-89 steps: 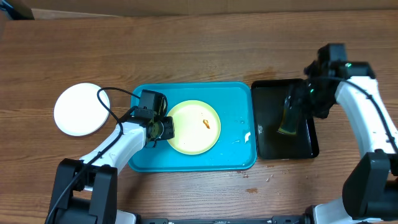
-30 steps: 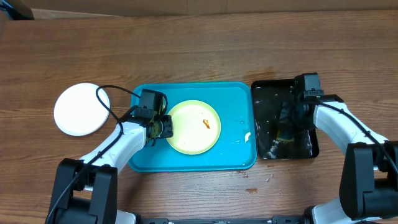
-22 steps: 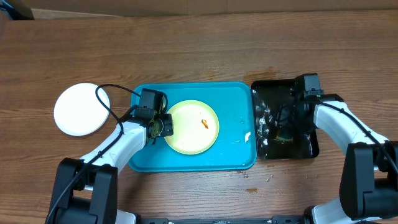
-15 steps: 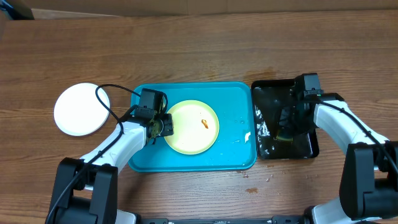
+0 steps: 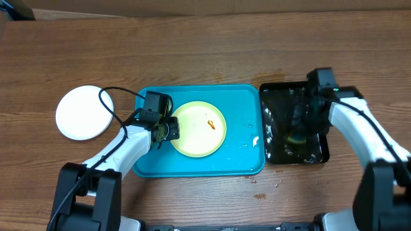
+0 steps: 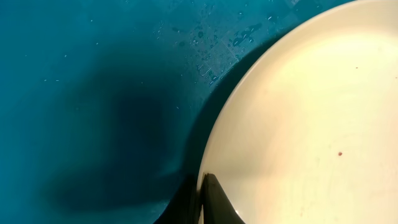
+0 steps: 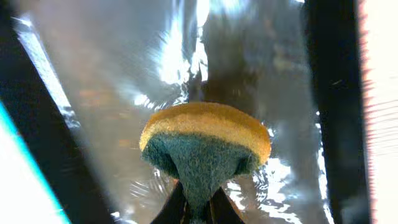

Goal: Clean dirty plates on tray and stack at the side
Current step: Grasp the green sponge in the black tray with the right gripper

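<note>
Well to the left of the bright cyan-blue rectangular plastic tray (image 5: 192, 165), a white round flat plate (image 5: 80, 113) is lying on the bare wood. Inside the tray, around its middle, a pale yellow-green round plate (image 5: 192, 138) is resting flat, carrying a small orange-brown smear (image 5: 210, 124) near its centre. The left gripper (image 6: 202, 202) is pinching that plate's left rim, jaws drawn narrow on it. Water droplets (image 6: 211, 68) are beading on the tray floor beside the plate. Just beside the tray's right edge, a narrow black rectangular tray (image 5: 276, 96) is holding shallow, glinting water. Within its outline the right gripper (image 7: 198, 208) is squeezing a yellow-and-green sponge (image 7: 208, 134), jaws tight on its lower part. Everything is sitting on a brown wooden table (image 5: 192, 51).
</note>
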Controlling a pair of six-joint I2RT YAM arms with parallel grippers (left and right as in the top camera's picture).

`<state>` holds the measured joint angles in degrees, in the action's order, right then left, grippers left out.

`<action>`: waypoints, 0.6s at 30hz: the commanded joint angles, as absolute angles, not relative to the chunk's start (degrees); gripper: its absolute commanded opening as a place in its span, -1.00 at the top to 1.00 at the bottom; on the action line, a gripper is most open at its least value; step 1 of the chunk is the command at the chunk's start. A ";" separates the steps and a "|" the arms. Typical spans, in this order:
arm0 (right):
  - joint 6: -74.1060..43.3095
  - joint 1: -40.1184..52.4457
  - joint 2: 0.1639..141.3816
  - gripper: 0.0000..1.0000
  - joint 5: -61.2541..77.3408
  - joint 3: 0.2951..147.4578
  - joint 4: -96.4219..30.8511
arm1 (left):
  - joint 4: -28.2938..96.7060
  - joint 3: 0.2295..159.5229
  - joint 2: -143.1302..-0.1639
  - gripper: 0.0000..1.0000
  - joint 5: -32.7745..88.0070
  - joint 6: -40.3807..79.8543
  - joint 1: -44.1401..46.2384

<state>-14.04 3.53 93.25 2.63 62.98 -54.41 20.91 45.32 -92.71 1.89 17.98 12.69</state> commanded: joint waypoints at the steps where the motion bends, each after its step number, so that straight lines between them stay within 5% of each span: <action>1: -13.50 4.12 89.73 0.92 2.83 64.88 -55.72 | 20.88 45.17 -93.25 0.82 1.54 17.96 12.78; 16: -13.52 6.42 89.80 0.92 2.55 48.29 -37.36 | 21.17 45.17 -93.25 0.74 1.54 17.96 12.78; 18: -13.52 6.42 89.80 0.72 2.57 46.63 -34.74 | 21.17 45.17 -93.25 0.74 1.54 17.96 12.78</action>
